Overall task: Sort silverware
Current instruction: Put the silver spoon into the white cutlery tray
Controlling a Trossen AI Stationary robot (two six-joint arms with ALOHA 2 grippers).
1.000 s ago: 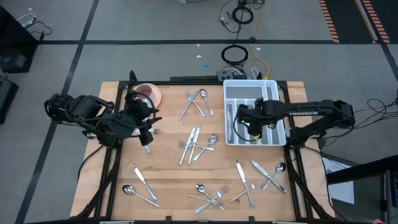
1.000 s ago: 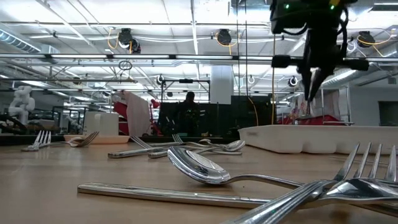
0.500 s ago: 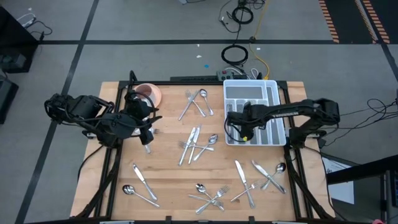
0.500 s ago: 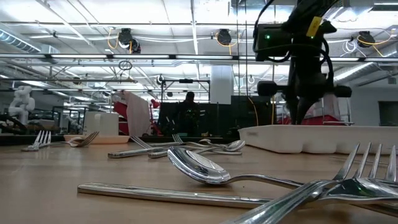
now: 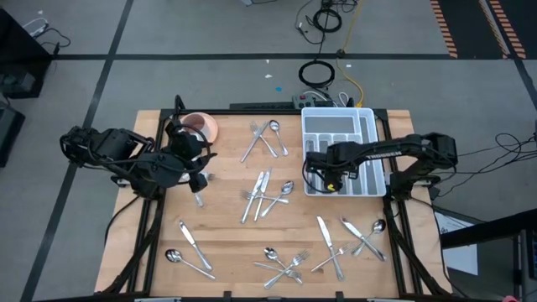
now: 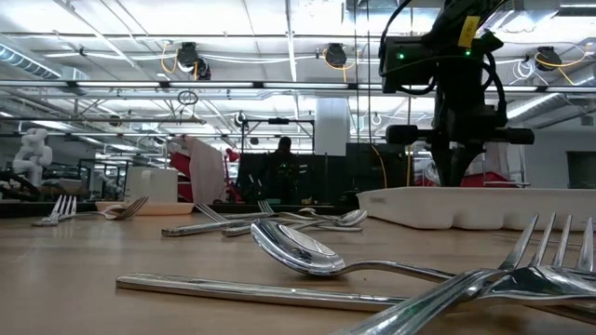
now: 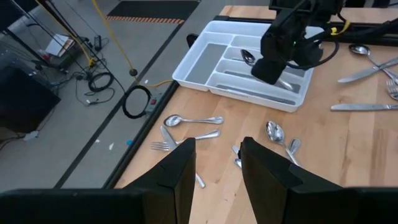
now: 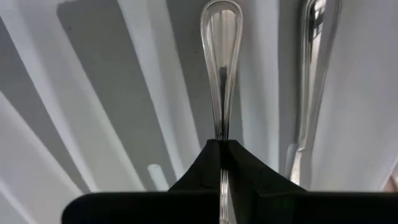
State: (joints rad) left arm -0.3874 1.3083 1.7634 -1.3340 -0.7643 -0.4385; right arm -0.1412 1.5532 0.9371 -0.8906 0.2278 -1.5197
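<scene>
Two grippers: our right gripper [image 8: 221,163] pinched tight on a slim shiny silver utensil handle [image 8: 221,74] over the white divided plastic tray [image 5: 316,122]; left gripper [image 7: 216,163] part-open, holding nothing.

Wooden table [image 5: 226,243] seen from above. On it: white divided tray [image 5: 369,122] at far right, pink cup [image 5: 200,127] far left, silverware [image 5: 267,195] scattered across centre & near edge.

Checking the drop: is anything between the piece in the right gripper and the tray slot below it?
Nothing visible. The right gripper holds a utensil by its handle over an empty slot of the tray.
</scene>
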